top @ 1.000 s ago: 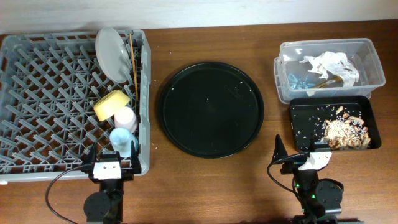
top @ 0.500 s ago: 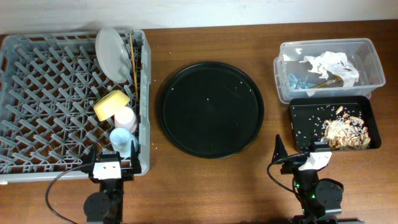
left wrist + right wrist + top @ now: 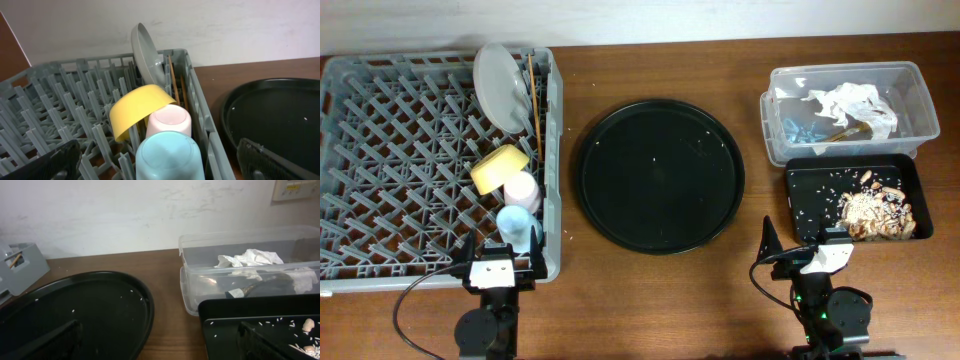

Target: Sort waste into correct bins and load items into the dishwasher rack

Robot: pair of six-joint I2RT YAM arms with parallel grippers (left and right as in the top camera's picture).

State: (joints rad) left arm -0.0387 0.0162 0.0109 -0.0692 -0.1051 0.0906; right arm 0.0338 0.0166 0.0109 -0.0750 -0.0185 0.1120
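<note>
Nothing has moved since the earlier frames: both arms sit parked at the near edge of the tabletop (image 3: 650, 60), and every object lies where it did. Your left hand (image 3: 157, 152) is spread wide with nothing between its fingers. Just beyond it the blue cup (image 3: 167, 157) and pink cup (image 3: 170, 120) stand bottom-up in the dishwasher rack (image 3: 60, 100). The yellow bowl (image 3: 135, 107) tilts against the pegs beside them, with the plate (image 3: 147, 60) on edge and the chopsticks (image 3: 174, 80) along the right wall behind. Your right hand (image 3: 160, 332) is likewise apart and empty. Ahead of it lie the round black tray (image 3: 75, 310), the shallow black tray (image 3: 250, 315) holding the food scraps (image 3: 875, 210), and the clear box (image 3: 200, 287) holding the napkins (image 3: 247, 259). The sorting looks done to me, so make a last check: keep both hands apart and back, and look over the round tray's few pale specks.
</note>
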